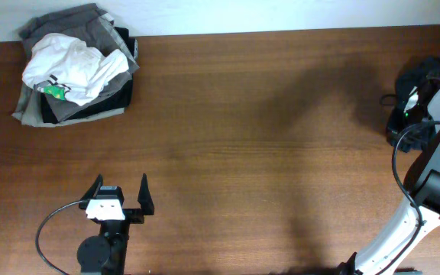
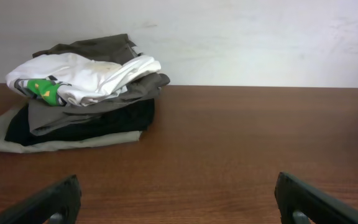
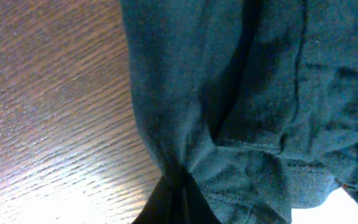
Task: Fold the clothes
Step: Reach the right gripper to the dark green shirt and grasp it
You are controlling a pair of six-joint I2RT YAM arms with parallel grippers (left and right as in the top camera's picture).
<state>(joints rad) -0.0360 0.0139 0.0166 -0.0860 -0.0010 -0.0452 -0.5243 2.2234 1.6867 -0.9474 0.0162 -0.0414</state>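
The dark teal-black T-shirt (image 1: 409,98) lies bunched at the table's far right edge, partly under my right arm. In the right wrist view the T-shirt (image 3: 247,93) fills the middle and right of the frame, its fabric gathered into folds that run into my right gripper (image 3: 180,198). The right gripper is shut on a pinch of the shirt. My left gripper (image 1: 119,194) is open and empty near the front left of the table, far from the shirt. Its two fingers show at the bottom corners of the left wrist view (image 2: 178,202).
A pile of grey folded garments (image 1: 73,107) with a white garment with a green mark (image 1: 71,67) on top sits at the back left, also in the left wrist view (image 2: 79,93). A pale wall runs behind the table.
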